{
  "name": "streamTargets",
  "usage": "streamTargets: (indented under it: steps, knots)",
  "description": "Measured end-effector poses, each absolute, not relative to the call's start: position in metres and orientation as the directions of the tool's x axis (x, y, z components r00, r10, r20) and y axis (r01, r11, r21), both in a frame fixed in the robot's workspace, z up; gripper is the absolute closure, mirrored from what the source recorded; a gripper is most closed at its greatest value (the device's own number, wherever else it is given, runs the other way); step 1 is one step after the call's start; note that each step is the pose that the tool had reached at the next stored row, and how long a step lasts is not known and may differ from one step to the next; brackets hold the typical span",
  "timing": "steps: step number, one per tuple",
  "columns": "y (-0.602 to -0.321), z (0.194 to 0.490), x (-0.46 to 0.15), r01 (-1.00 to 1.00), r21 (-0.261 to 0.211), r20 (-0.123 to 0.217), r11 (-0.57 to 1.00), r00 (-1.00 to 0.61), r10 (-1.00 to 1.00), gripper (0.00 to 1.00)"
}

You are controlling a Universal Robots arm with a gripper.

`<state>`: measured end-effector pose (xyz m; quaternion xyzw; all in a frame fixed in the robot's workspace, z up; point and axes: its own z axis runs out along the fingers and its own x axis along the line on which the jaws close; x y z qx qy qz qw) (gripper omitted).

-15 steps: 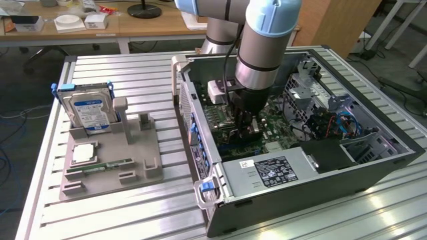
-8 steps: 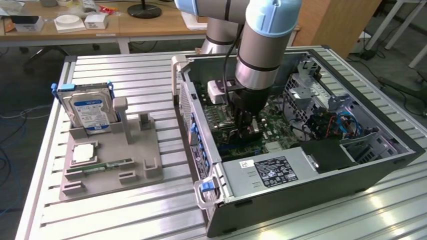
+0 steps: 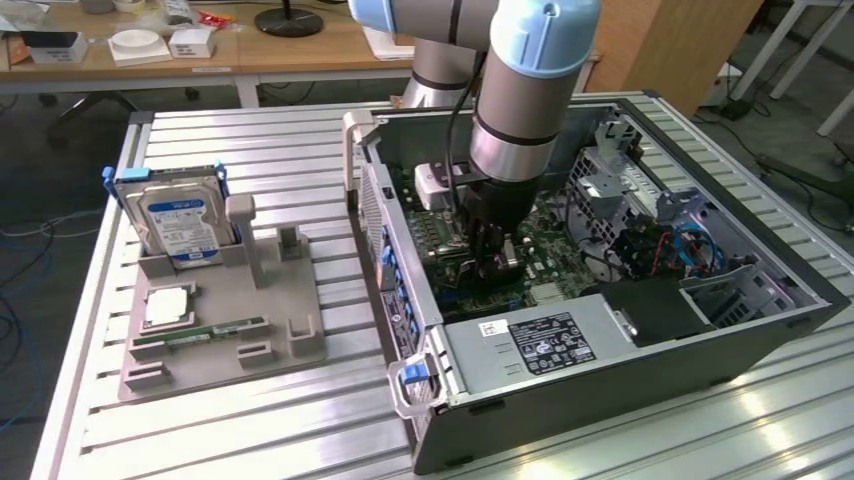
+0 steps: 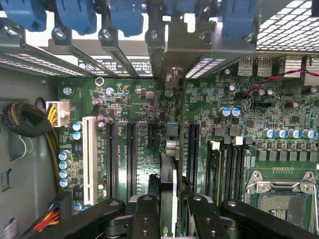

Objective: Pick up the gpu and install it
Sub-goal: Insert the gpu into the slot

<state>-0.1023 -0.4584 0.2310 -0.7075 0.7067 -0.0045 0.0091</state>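
Inside computer case (image 3: 747, 340), gripper (image 4: 169, 209) clamps gpu (image 4: 168, 174) above motherboard (image 4: 134, 99).

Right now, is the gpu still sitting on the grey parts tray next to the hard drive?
No. The gpu is held edge-on by the gripper over the motherboard inside the computer case.

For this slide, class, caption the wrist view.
The hand holds the gpu edge-on above the motherboard slots.
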Motion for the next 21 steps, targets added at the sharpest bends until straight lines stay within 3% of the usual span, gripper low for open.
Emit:
streamTargets:
  steps: [10,11,21]
  knots:
    - [-0.458,0.232,-0.103,-1.0,-0.02,-0.008,0.0,0.0,-1.0,0.73]
    - [-0.458,0.233,-0.103,-1.0,-0.021,-0.008,-0.001,0.001,-1.0,0.67]
    - [-0.458,0.252,-0.103,-1.0,-0.03,-0.007,-0.001,0.001,-1.0,0.67]
